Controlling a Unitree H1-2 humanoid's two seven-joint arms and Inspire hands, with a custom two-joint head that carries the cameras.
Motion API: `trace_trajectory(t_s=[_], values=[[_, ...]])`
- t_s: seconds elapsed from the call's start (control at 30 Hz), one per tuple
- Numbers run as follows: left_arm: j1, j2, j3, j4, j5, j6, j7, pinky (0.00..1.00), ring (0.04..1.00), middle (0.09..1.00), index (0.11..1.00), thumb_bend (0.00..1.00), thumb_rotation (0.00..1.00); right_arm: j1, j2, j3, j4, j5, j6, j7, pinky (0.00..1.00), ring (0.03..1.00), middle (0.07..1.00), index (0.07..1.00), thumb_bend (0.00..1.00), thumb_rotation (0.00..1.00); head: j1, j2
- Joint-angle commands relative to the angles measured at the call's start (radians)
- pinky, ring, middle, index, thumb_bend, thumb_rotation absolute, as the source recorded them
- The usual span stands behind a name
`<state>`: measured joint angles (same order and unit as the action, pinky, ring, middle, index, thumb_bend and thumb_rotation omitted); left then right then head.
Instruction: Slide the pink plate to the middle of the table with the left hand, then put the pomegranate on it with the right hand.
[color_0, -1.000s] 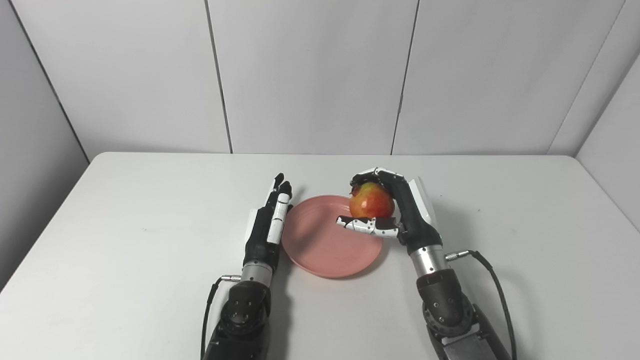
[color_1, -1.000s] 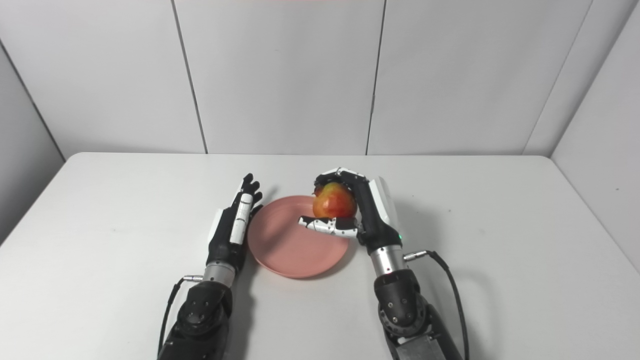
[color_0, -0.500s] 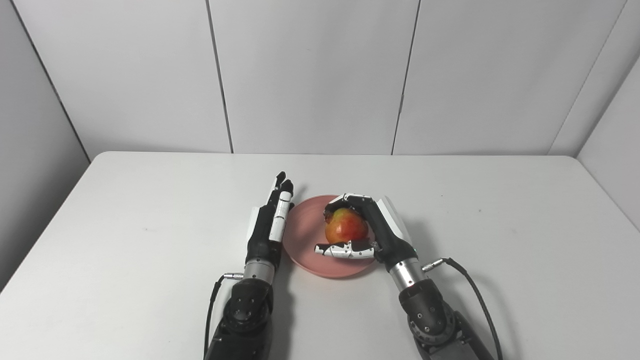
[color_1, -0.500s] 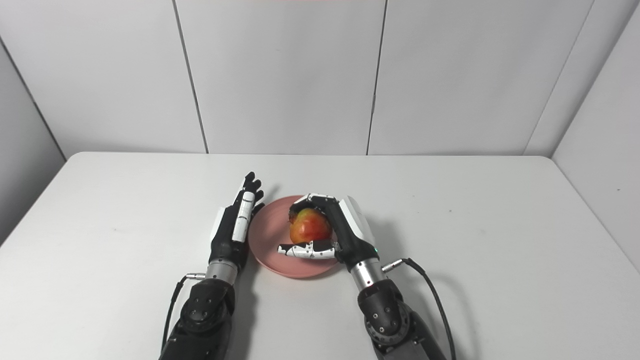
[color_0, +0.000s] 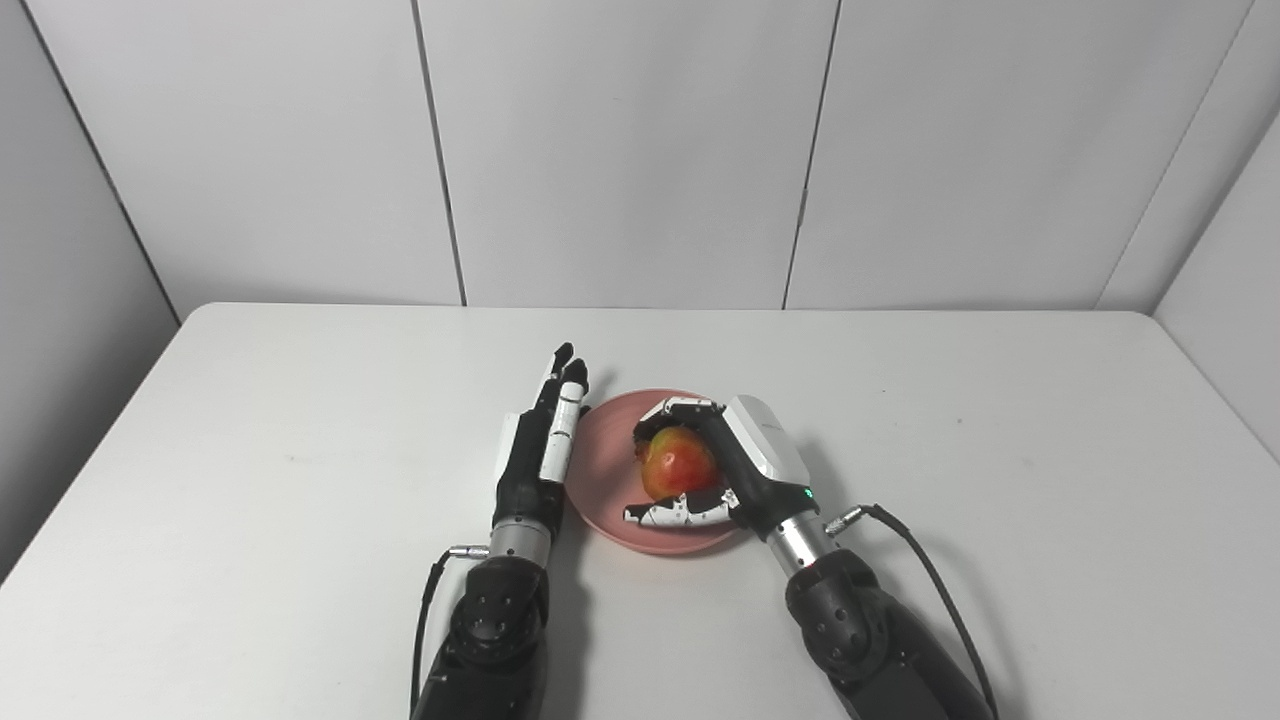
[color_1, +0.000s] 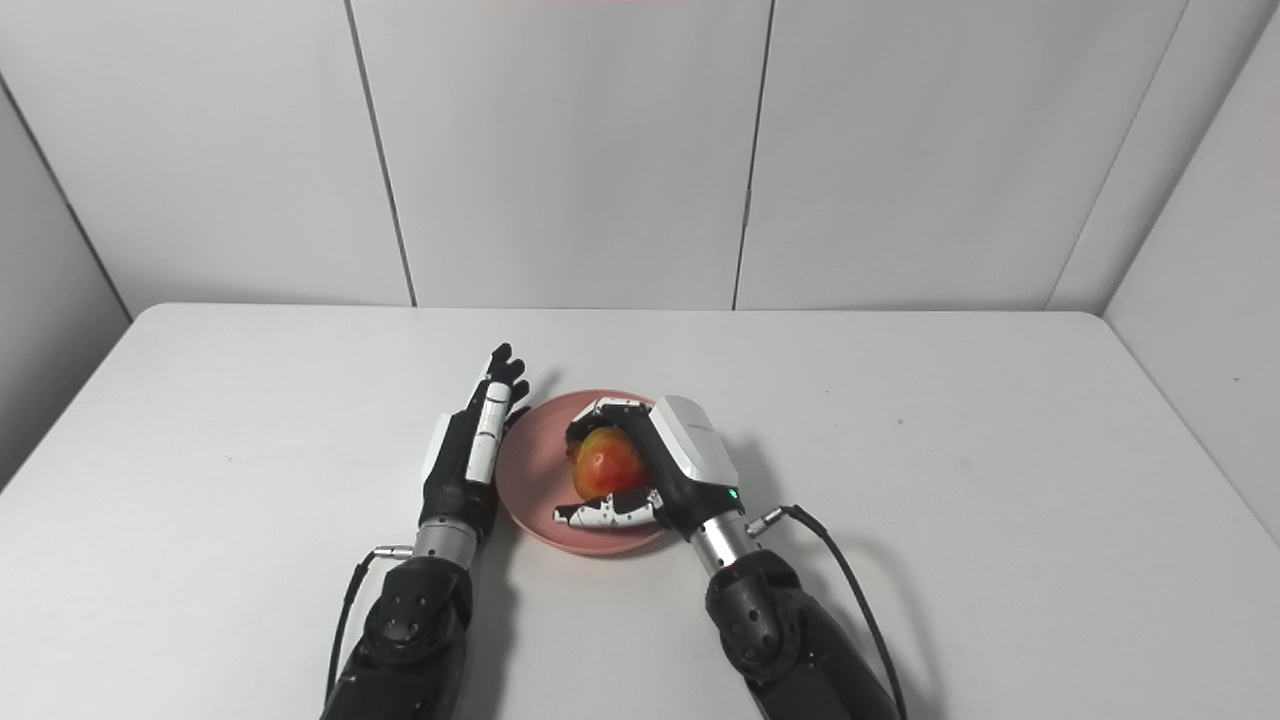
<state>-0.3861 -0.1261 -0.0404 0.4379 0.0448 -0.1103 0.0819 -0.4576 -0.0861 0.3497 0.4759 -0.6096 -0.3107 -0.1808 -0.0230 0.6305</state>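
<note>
The pink plate (color_0: 606, 475) lies near the middle of the white table (color_0: 300, 420). Low over it, my right hand (color_0: 735, 465) is shut on the red-yellow pomegranate (color_0: 677, 464); its fingers curl over the fruit's far side and the thumb lies along the plate's near rim. I cannot tell whether the fruit touches the plate. My left hand (color_0: 540, 440) stands on edge against the plate's left rim, open, fingers straight and pointing away from me, holding nothing.
Grey wall panels (color_0: 620, 150) rise behind the table's far edge. A cable (color_0: 930, 560) loops from my right wrist over the table at the right. The table's left and right edges are in view.
My right hand has carried the pomegranate left and down, from above the plate's right rim to low over its middle. The left hand has stayed beside the plate.
</note>
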Motion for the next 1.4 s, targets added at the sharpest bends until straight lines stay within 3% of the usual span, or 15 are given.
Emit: trace_trajectory(t_s=[0.0, 0.03, 0.07, 0.13, 0.2, 0.23, 0.27, 0.3, 0.37, 0.43, 0.73, 1.03, 1.17, 1.37], values=[[-0.022, -0.01, -0.007, -0.024, -0.003, -0.023, -0.008, 0.92, 0.959, 0.972, 0.964, 0.55, 1.0, -0.045, -0.015, 0.014, -0.003, -0.035, -0.057, -0.036, 0.51, 0.479, 0.52, 0.456, 0.51, 0.0, 0.001, 0.0], [-0.021, -0.008, -0.009, -0.027, -0.001, -0.022, -0.01, 0.92, 0.959, 0.973, 0.965, 0.56, 1.0, -0.047, -0.019, 0.022, 0.001, -0.046, -0.061, -0.04, 0.52, 0.483, 0.522, 0.454, 0.51, 0.0, 0.001, 0.0], [-0.02, -0.007, -0.011, -0.029, 0.002, -0.02, -0.009, 0.92, 0.961, 0.974, 0.966, 0.56, 1.0, -0.048, -0.022, 0.028, 0.002, -0.053, -0.062, -0.041, 0.58, 0.595, 0.544, 0.456, 0.51, 0.0, 0.001, 0.001], [-0.019, -0.005, -0.013, -0.033, 0.01, -0.017, -0.005, 0.92, 0.96, 0.971, 0.963, 0.57, 1.0, -0.045, -0.028, 0.036, -0.002, -0.057, -0.068, -0.037, 0.65, 0.722, 0.694, 0.486, 0.5, 0.1, 0.0, 0.003], [-0.02, -0.003, -0.015, -0.035, 0.013, -0.01, -0.006, 0.92, 0.96, 0.969, 0.961, 0.58, 1.0, -0.041, -0.037, 0.045, -0.014, -0.066, -0.062, -0.023, 0.71, 0.779, 0.76, 0.494, 0.5, 0.14, -0.001, 0.003], [-0.02, -0.002, -0.016, -0.035, 0.011, -0.008, -0.009, 0.93, 0.966, 0.973, 0.963, 0.58, 1.0, -0.039, -0.04, 0.049, -0.019, -0.068, -0.059, -0.016, 0.79, 0.836, 0.822, 0.642, 0.56, 0.34, -0.001, 0.003], [-0.02, 0.0, -0.016, -0.034, 0.009, -0.009, -0.011, 0.93, 0.967, 0.974, 0.964, 0.58, 1.0, -0.036, -0.043, 0.052, -0.028, -0.069, -0.051, -0.009, 0.81, 0.85, 0.837, 0.679, 0.57, 0.39, 0.0, 0.004], [-0.021, 0.001, -0.017, -0.033, 0.009, -0.01, -0.012, 0.94, 0.97, 0.976, 0.963, 0.59, 1.0, -0.034, -0.045, 0.053, -0.034, -0.069, -0.046, -0.004, 0.88, 0.892, 0.881, 0.747, 0.61, 0.51, 0.0, 0.004], [-0.02, 0.003, -0.018, -0.033, 0.005, -0.012, -0.018, 0.96, 0.981, 0.986, 0.964, 0.59, 1.0, -0.029, -0.047, 0.053, -0.049, -0.062, -0.04, 0.013, 0.97, 0.952, 0.943, 0.842, 0.67, 0.67, -0.002, 0.004], [-0.019, 0.003, -0.013, -0.037, -0.015, -0.007, -0.033, 0.99, 0.996, 0.998, 0.969, 0.6, 1.0, -0.021, -0.051, 0.05, -0.07, -0.052, -0.036, 0.033, 1.0, 0.988, 0.979, 0.893, 0.68, 0.73, -0.002, 0.004], [-0.015, 0.006, -0.012, -0.044, -0.006, -0.007, -0.029, 0.95, 0.978, 0.994, 0.977, 0.61, 1.0, 0.003, -0.06, 0.031, -0.13, -0.022, -0.072, 0.042, 1.0, 1.0, 1.0, 0.997, 0.72, 0.8, -0.004, 0.003], [-0.008, 0.017, -0.003, -0.066, -0.015, 0.006, -0.047, 0.93, 0.958, 0.974, 0.971, 0.56, 1.0, 0.05, -0.057, -0.023, -0.224, 0.037, -0.068, 0.032, 1.0, 1.0, 1.0, 1.0, 0.7, 0.84, -0.026, 0.012], [-0.002, 0.028, 0.005, -0.071, -0.041, 0.002, -0.072, 0.91, 0.953, 0.976, 0.976, 0.58, 1.0, 0.078, -0.045, -0.072, -0.232, 0.115, -0.078, 0.035, 1.0, 1.0, 1.0, 1.0, 0.74, 0.97, -0.03, 0.011], [0.011, 0.041, 0.014, -0.091, -0.075, 0.004, -0.101, 0.91, 0.956, 0.982, 0.982, 0.58, 1.0, 0.118, -0.034, -0.121, -0.269, 0.264, -0.053, 0.1, 1.0, 1.0, 1.0, 1.0, 0.73, 0.98, -0.033, 0.018]])
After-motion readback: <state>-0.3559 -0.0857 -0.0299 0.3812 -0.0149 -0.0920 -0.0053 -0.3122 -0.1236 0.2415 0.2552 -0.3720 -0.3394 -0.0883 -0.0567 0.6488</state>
